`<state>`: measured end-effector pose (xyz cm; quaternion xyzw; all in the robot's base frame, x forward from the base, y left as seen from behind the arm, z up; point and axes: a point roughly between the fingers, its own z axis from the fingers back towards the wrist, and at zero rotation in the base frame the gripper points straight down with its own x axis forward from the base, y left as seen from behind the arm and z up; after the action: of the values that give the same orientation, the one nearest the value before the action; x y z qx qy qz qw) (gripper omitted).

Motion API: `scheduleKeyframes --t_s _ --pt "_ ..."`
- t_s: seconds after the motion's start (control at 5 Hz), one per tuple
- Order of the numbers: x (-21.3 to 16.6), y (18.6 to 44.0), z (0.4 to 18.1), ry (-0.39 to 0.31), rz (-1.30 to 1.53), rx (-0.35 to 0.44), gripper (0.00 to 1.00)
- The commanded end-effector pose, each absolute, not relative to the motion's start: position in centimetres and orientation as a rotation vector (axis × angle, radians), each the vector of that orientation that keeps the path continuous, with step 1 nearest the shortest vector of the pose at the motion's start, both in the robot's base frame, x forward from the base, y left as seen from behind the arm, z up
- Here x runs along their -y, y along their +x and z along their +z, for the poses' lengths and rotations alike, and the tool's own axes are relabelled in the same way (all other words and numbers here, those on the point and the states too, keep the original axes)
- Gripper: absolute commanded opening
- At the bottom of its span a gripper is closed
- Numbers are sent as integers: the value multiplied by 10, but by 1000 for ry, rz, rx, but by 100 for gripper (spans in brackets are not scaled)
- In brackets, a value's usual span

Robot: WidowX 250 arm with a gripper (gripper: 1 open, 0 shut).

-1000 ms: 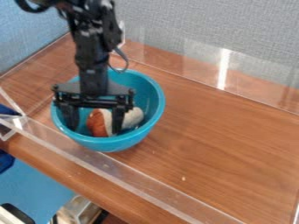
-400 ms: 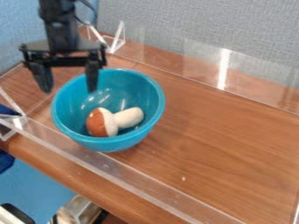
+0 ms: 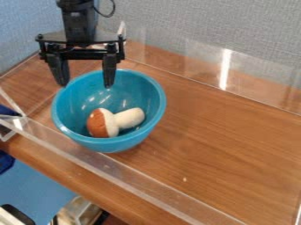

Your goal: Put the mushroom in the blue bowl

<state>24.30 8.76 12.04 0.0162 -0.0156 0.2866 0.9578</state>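
Mushroom (image 3: 104, 122) in blue bowl (image 3: 99, 147), near side; probably light, maybe squeezy, grip stem. Pincer (image 3: 86, 80) spread wide.

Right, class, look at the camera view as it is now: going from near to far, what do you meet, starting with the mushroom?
The mushroom, then the blue bowl's far rim, then the grey wall.

Brown wooden table (image 3: 217, 149), blue bowl (image 3: 139, 132) on it.
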Motion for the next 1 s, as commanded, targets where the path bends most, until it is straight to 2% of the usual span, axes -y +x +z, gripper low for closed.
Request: scheduleKeyframes --t_s 0.0,0.4,0.8 --pt "-81 249 138 40 569 84 100" --pt "-93 276 137 38 500 90 100" --pt "-89 275 114 46 579 84 100"
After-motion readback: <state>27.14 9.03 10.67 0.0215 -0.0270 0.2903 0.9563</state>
